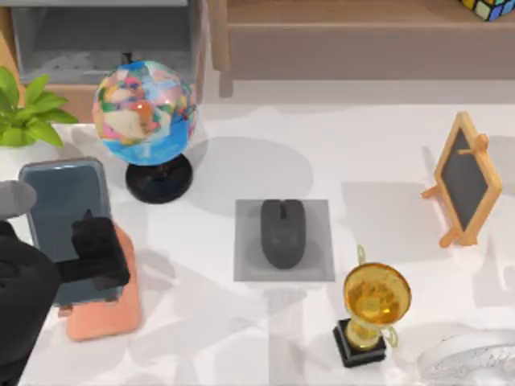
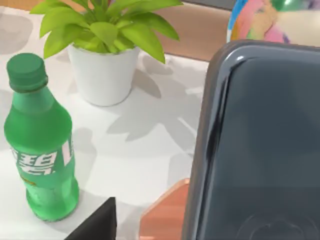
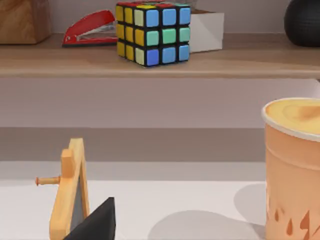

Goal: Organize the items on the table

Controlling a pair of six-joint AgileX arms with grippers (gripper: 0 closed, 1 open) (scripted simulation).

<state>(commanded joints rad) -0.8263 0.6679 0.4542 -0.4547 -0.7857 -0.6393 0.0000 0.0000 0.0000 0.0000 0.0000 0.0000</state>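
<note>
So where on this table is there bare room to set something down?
Bare table stretches between the globe and the small chalkboard, behind the mouse on its grey pad. Another patch lies at the front between the orange pad and the trophy. The left is crowded: smartphone, left gripper, plant.

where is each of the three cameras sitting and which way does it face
Top view: above the table, looking down on mouse, globe, trophy; left arm and left gripper at the smartphone.
Left wrist view: on the left arm, close over the smartphone, facing green bottle and plant; a dark finger shows.
Right wrist view: low, facing the shelf's cube; a finger shows.
Shared: smartphone; small easel board.
</note>
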